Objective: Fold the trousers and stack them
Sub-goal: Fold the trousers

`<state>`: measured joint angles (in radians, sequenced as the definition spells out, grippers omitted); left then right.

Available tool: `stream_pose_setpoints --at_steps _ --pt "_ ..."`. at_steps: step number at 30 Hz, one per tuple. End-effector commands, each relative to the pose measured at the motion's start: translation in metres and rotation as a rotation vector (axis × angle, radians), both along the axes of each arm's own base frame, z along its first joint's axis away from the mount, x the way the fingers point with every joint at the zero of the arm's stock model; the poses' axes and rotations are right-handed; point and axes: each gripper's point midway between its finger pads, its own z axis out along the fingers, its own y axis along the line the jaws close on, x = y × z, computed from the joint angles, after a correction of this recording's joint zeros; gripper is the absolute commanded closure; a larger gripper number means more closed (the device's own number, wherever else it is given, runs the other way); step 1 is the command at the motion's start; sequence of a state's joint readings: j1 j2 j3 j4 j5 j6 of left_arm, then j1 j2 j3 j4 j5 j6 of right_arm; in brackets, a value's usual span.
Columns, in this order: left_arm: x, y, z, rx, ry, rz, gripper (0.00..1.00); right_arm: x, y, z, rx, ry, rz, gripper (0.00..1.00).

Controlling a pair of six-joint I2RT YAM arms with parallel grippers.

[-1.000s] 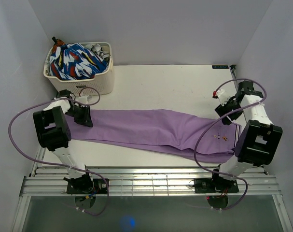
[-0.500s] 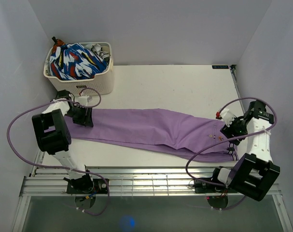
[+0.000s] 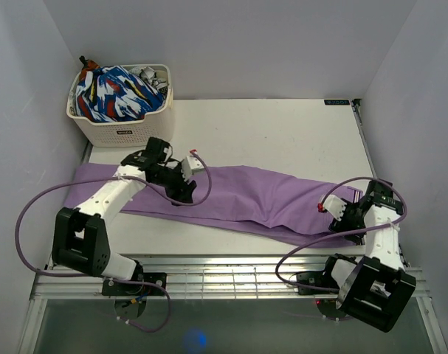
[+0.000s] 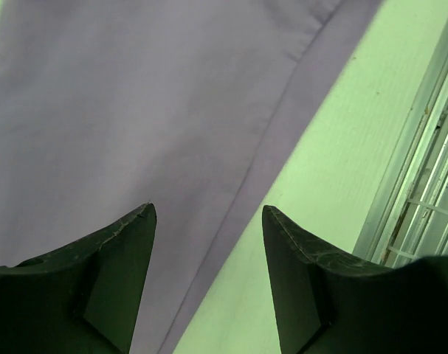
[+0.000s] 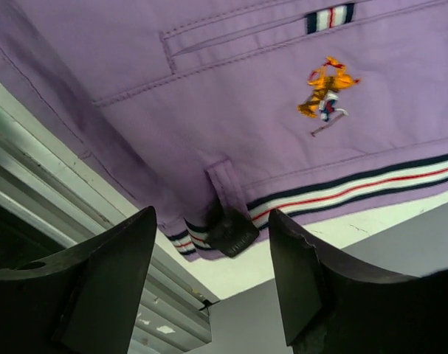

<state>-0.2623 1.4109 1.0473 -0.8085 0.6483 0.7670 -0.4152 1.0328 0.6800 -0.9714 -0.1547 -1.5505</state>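
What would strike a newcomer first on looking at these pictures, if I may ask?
The lilac trousers lie stretched along the table, striped waistband at the right under the open right gripper. At the far left corner a white basket holds a blue, white and red garment.

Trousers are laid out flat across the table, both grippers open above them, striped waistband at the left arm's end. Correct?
Not quite: the striped waistband is at the right arm's end, as the right wrist view shows, below the open right gripper. The trousers do lie flat, and the left gripper is open too.
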Motion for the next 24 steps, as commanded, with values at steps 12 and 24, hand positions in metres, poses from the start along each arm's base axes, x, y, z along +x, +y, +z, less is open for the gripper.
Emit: stream_pose_setpoints --at_steps 12,24 --pt "-0.024 -0.121 -0.028 -0.058 -0.053 -0.208 0.29 0.042 -0.028 0.002 -0.187 -0.254 0.046 0.61" --pt "-0.017 -0.130 -0.032 -0.051 -0.041 -0.212 0.29 0.045 -0.022 0.019 -0.143 -0.219 0.092 0.48"
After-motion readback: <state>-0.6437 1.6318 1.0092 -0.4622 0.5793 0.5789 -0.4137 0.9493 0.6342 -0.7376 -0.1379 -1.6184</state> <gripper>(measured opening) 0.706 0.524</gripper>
